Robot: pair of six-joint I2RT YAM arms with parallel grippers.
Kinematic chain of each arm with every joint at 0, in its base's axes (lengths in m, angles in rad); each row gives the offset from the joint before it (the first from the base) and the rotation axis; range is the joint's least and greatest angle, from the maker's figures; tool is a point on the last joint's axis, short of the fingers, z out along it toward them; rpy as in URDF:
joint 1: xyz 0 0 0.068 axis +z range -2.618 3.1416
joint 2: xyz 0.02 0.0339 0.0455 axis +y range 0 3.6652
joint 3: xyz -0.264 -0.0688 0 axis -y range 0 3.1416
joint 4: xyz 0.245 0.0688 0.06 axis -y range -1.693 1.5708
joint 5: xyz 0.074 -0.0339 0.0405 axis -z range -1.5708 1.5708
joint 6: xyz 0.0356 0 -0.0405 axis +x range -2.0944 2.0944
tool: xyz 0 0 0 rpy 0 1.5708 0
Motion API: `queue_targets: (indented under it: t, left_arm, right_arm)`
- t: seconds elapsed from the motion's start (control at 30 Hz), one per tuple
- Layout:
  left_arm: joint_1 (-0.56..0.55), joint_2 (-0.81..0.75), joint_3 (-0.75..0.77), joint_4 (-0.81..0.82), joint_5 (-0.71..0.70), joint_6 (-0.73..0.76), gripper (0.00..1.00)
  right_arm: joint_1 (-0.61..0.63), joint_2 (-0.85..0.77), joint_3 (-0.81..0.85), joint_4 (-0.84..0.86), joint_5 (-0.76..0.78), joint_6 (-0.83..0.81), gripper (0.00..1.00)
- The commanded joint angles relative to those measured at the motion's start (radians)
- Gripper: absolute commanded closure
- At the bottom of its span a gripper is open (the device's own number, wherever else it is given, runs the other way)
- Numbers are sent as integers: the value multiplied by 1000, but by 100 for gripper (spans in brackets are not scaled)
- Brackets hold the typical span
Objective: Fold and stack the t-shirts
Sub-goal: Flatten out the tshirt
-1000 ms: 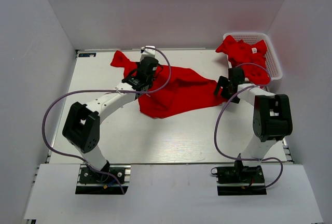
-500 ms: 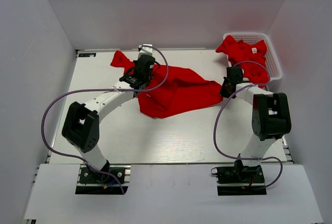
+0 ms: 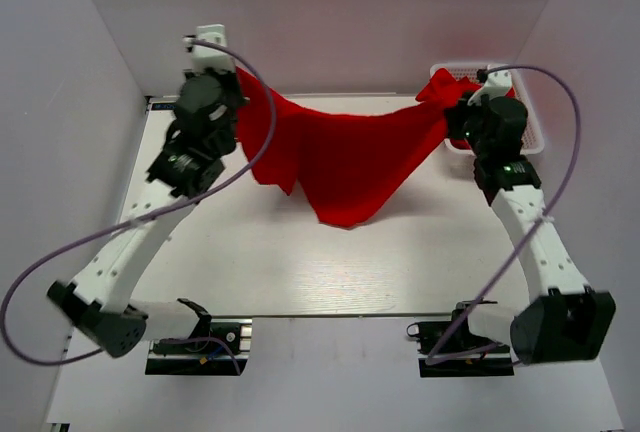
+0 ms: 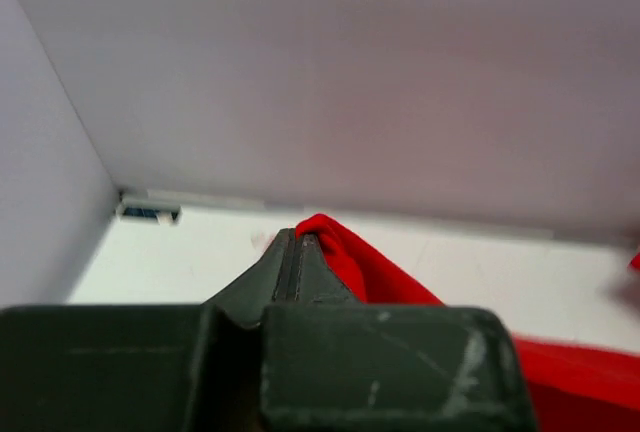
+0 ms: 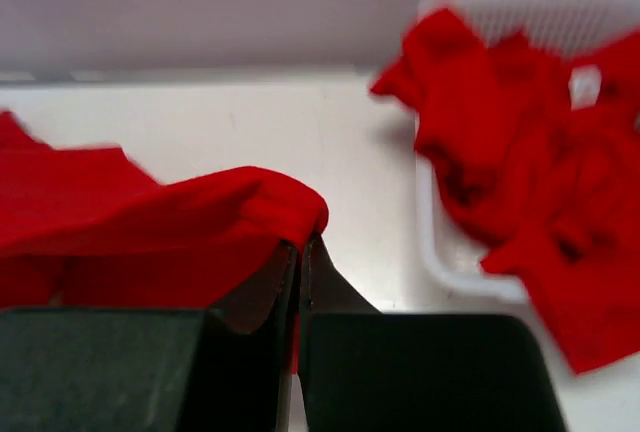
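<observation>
Aloft, left gripper [image 4: 297,244] and right gripper [image 5: 300,249] each clamp the hanging t-shirt [image 3: 345,162], basket [image 5: 470,285] of other t-shirts [image 5: 520,152] beside the right.

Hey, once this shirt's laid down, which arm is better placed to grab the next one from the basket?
Probably right: the right pincer holds the stretched t-shirt next to the basket; the left pincer grips its opposite end, far from the basket.
</observation>
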Motion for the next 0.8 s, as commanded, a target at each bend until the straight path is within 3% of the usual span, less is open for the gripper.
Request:
queue_targets:
  t: [0.0, 0.23, 0.37, 0.67, 0.77]
  left_arm:
    - [7, -101, 101, 17, -14, 102, 100]
    - [7, -239, 267, -57, 60, 162, 100]
    - [7, -303, 387, -135, 234, 162, 100]
    - [7, -316, 753, -267, 483, 171, 100]
    - [7, -307, 783, -267, 517, 171, 100]
  right_arm:
    - [-2, -97, 108, 37, -80, -122, 100]
    - [-3, -182, 386, -176, -102, -207, 100]
    - [-5, -202, 616, -281, -128, -241, 100]
    - [-6, -331, 841, -312, -175, -281, 100]
    - [-8, -352, 868, -310, -195, -281, 100]
